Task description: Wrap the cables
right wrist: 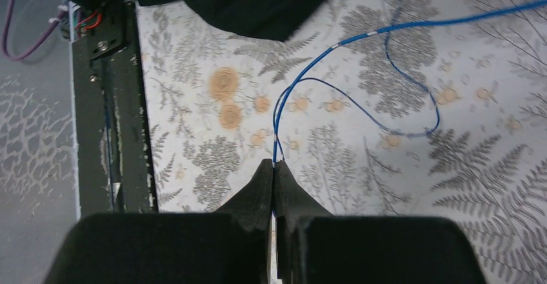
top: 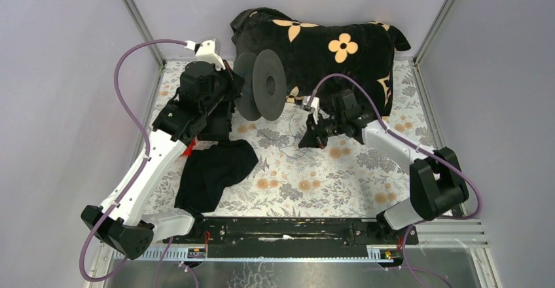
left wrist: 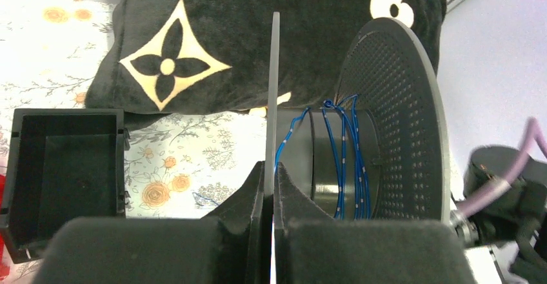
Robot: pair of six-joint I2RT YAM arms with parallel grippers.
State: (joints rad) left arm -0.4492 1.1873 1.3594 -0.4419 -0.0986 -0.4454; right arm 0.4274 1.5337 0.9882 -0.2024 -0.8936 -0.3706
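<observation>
Steadying seemed the reason the left gripper point(left wrist: 269, 182) clamped one flange of the spool point(left wrist: 393, 116); beside the spool, the right gripper point(right wrist: 274, 175) pinched the cables point(right wrist: 387, 30) for winding.

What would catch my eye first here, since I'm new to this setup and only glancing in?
The big black spool hangs in the air toward the back, one flange pinched by the left gripper, a few turns of blue cable on its core. To its right the right gripper is shut on the loose cable, which loops over the floral cloth. Behind lies a black cushion with cream flowers.
</observation>
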